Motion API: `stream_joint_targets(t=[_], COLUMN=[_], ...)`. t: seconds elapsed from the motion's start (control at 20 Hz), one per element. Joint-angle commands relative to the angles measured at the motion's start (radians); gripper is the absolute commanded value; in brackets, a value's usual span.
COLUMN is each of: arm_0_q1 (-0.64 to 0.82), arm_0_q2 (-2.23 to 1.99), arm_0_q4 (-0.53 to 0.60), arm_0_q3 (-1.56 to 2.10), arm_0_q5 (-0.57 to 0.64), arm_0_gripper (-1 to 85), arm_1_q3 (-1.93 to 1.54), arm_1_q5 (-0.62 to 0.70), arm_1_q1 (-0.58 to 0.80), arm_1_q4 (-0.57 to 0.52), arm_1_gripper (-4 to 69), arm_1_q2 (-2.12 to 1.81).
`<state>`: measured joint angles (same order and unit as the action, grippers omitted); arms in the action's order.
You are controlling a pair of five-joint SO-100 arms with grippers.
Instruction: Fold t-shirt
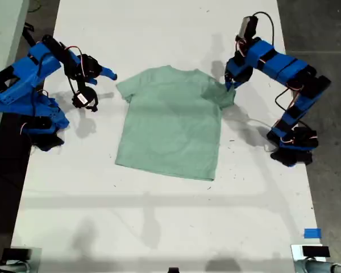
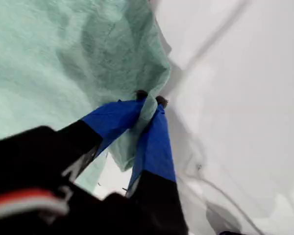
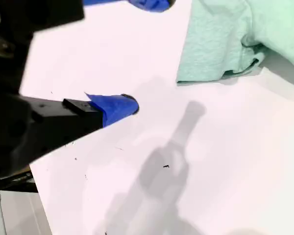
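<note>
The white surface [image 1: 159, 216] carries your pale mint t-shirt [image 1: 170, 128], spread flat at centre. My first gripper [image 2: 148, 98] is clenched on its sleeve hem, a pinch only the first wrist view shows. My second gripper [image 3: 147, 54] hangs released, beside the other sleeve.

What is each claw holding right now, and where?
My first gripper pinches the t-shirt at a sleeve edge; my second gripper is open, holding nothing.

Soft, matt, finely textured cloth t-shirt [image 1: 170, 125], lightly creased. It lies on a smooth, matt white table [image 1: 159, 227]. My first gripper [image 2: 149, 100] is smooth blue plastic.
</note>
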<state>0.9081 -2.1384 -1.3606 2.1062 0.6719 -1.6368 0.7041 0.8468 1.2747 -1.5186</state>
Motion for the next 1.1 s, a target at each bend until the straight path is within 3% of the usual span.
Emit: stream_joint_targets(t=[0.0, 0.3, 0.8, 0.85, 0.9, 0.95, 1.05], arm_0_q1=[0.011, 0.005, 0.005, 0.003, 0.003, 0.003, 0.002], arm_0_q2=[-0.028, -0.028, -0.032, -0.032, -0.034, -0.035, -0.035], arm_0_q4=[0.008, 0.006, 0.003, 0.003, 0.003, 0.003, 0.006], arm_0_q3=[-0.006, -0.009, -0.003, 0.0, 0.002, 0.005, 0.011], arm_0_q5=[0.003, 0.003, 0.005, 0.005, 0.005, 0.005, 0.005], arm_0_gripper=[34.6, 34.5, 34.4, 34.4, 34.5, 34.6, 34.8], arm_1_q3=[0.291, 0.87, 0.9, 0.916, 0.922, 0.927, 0.927], arm_1_q5=[-0.054, -0.169, -0.245, -0.245, -0.239, -0.233, -0.221], arm_1_q1=[-0.101, -0.278, -0.362, -0.36, -0.359, -0.359, -0.348], arm_1_q4=[0.097, 0.112, -0.215, -0.222, -0.212, -0.181, -0.091], arm_1_gripper=[-1.1, -1.1, -1.1, 4.8, 34.2, 41.3, 35.1], arm_1_q2=[0.002, 0.351, 0.657, 0.681, 0.681, 0.655, 0.568])
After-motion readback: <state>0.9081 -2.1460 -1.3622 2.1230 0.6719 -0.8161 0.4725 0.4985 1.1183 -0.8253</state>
